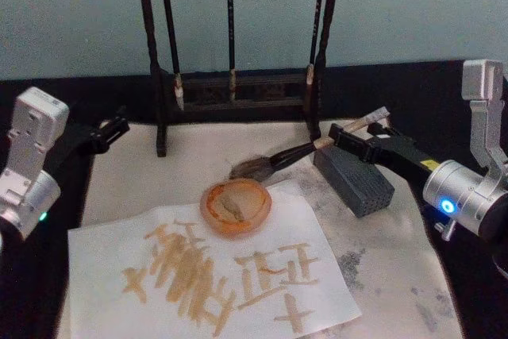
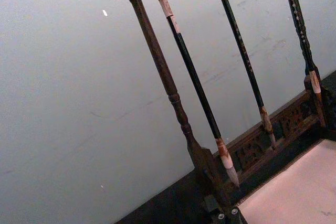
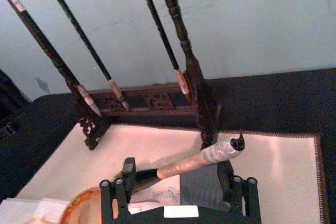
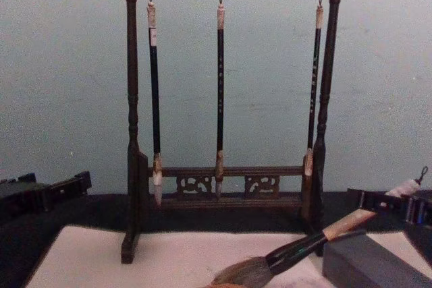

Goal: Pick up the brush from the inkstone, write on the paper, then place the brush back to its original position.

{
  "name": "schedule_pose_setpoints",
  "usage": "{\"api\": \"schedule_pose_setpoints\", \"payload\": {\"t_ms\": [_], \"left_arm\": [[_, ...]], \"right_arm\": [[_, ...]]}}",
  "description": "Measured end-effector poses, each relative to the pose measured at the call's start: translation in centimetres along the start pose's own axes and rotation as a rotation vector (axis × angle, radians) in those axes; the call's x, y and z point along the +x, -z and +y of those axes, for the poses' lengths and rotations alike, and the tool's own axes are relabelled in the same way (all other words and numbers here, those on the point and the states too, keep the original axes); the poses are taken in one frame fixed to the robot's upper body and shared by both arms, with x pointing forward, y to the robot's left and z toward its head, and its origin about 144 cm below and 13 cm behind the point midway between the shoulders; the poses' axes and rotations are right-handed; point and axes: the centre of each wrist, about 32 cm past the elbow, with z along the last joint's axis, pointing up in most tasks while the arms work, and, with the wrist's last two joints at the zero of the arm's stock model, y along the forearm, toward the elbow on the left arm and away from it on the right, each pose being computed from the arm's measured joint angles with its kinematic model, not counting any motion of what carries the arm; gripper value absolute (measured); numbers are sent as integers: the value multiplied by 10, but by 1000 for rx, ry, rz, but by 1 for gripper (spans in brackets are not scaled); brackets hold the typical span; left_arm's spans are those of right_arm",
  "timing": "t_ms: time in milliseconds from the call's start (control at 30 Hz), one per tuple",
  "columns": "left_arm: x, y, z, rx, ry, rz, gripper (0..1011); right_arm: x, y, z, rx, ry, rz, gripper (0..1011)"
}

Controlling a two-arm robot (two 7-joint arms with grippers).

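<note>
Bearing tan brushed strokes, paper, illegible

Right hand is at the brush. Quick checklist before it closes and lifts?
1. Brush resting across the inkstone: ok.
2. Right hand open, one finger on each side of the handle: ok.
3. Handle centred between the fingers: cannot tell.
4. Clearance from the rack: not ok, its post stands close by the handle, so lift carefully.
5. Paper lying flat: ok.
6. Left hand parked at the mat's back left corner: ok.
</note>
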Motion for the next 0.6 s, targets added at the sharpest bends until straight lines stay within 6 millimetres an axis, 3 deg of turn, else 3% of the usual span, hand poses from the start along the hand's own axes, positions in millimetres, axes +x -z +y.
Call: {"api": "schedule_pose_setpoints", "payload": {"t_ms": [600], "left_arm": [[0,0,0,0,0,0,1002]], "right_arm": [[-8,-2,-16,-32,50,-39,1001]]}}
